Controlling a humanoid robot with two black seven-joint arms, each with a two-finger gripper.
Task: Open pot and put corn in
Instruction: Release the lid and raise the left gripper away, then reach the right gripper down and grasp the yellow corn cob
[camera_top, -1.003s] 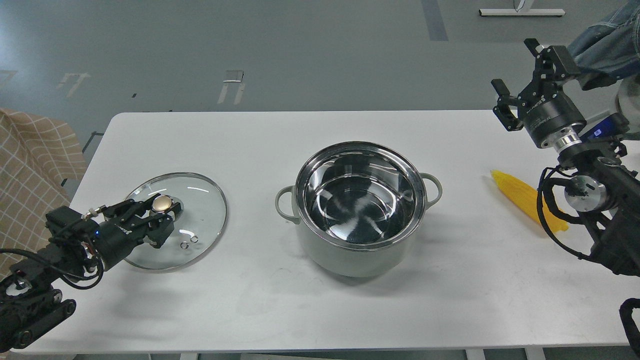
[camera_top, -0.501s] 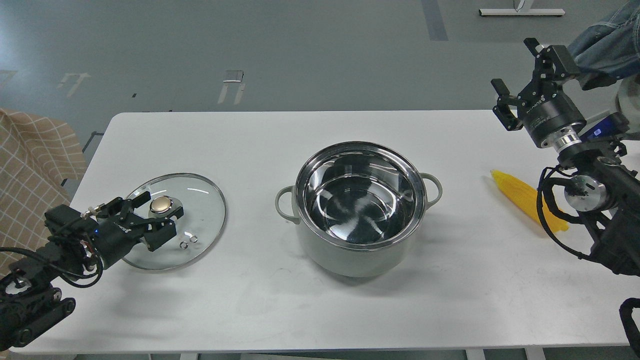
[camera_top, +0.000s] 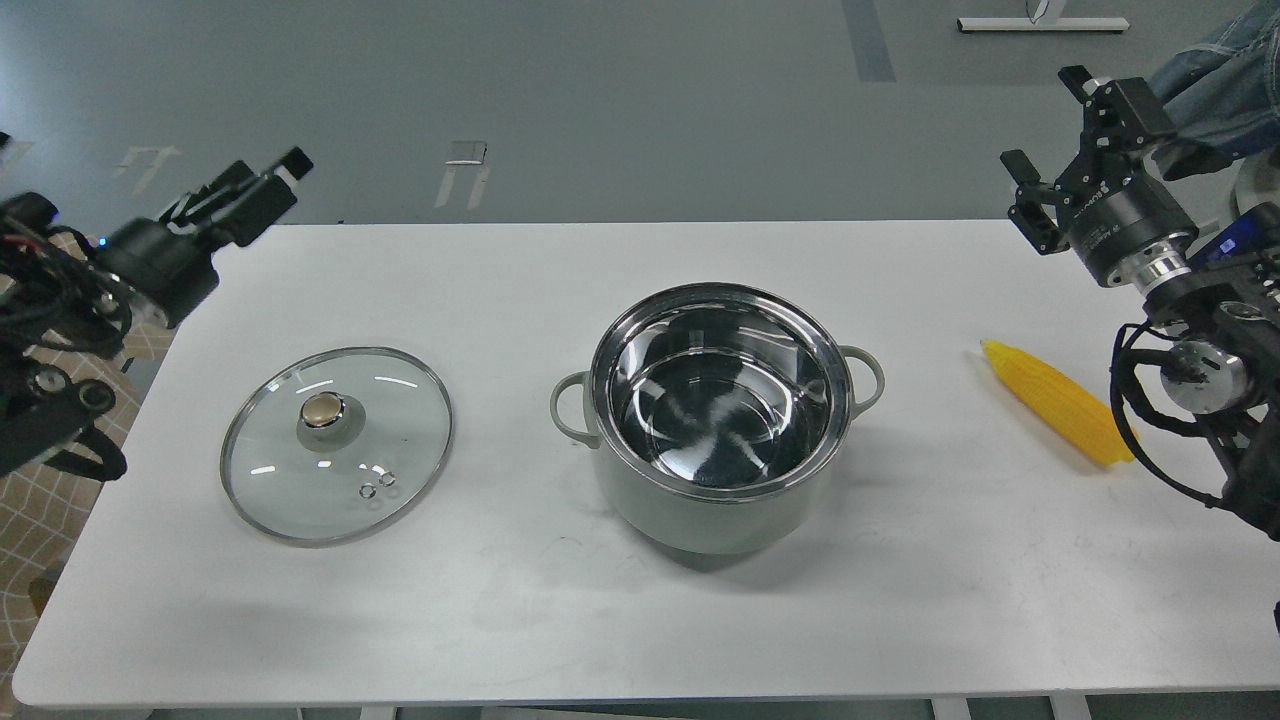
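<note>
The white worktop (camera_top: 560, 620) carries everything, and on it the pot (camera_top: 715, 420) stands just right of centre, upright, its shiny steel inside bare and uncovered, so I judge the opening half of my task done. To its left, well apart from it, the glass lid (camera_top: 337, 443) lies flat on the worktop with its brass-coloured knob (camera_top: 322, 410) pointing up; nothing touches it. The corn (camera_top: 1058, 414) lies on its side near the right edge of the worktop, well apart from the pot, its narrow tip pointing left and far; it is not yet in the pot, so that half of the task is all still left. My right arm hangs beside the corn, its elbow parts just near the cob's thick end, while the right gripper (camera_top: 1060, 140) is raised at the far right, above the far edge of the worktop, its jaws spread wide and grasping nothing. My left gripper (camera_top: 262, 185) is lifted off at the far left, beyond the worktop's corner and well apart from the lid; it is blurred and seen at a slant, so I cannot tell whether its jaws are released or clenched, though nothing shows between them. What remains, as I judge it, is to bring my right jaws down over the cob, clench on it, carry it leftward and release it inside the open pot.
</note>
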